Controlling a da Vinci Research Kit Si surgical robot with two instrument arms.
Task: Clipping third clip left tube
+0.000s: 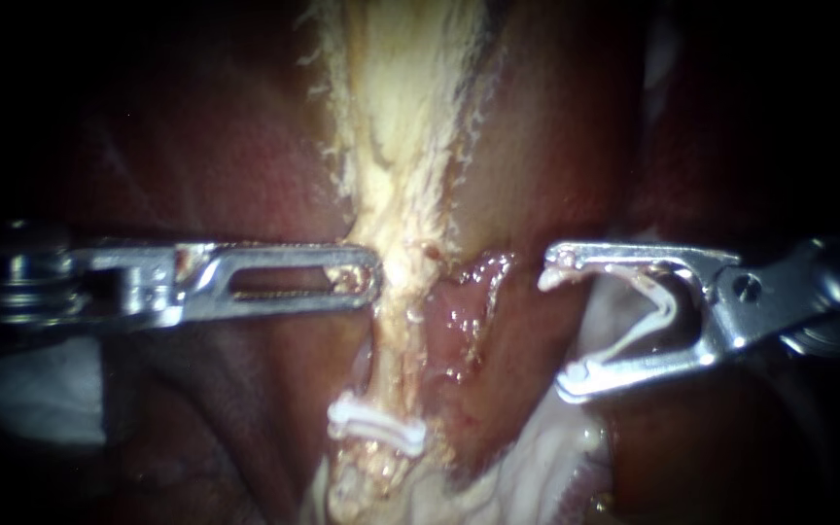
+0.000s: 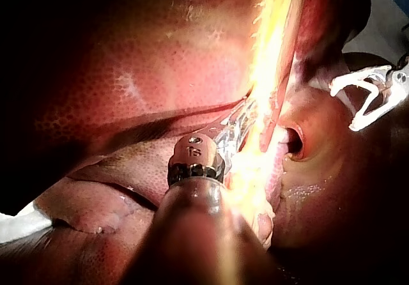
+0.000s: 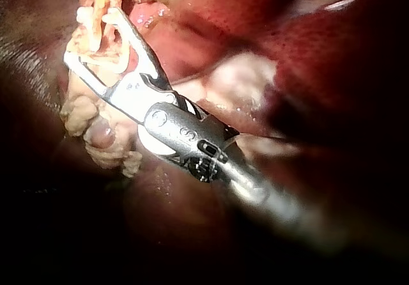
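Two instruments face each other across a pale tube [image 1: 396,194] that runs from 12 to 6 o'clock over dark red liver [image 1: 196,156]. The left instrument [image 1: 369,277], in from 9 o'clock, has its jaws closed flat on the tube's edge at centre. The right instrument [image 1: 558,331], in from 3 o'clock, holds its jaws wide around a white loaded clip [image 1: 624,342], near the tube but apart from it. A placed clip [image 1: 376,428] crosses the tube toward 6 o'clock.
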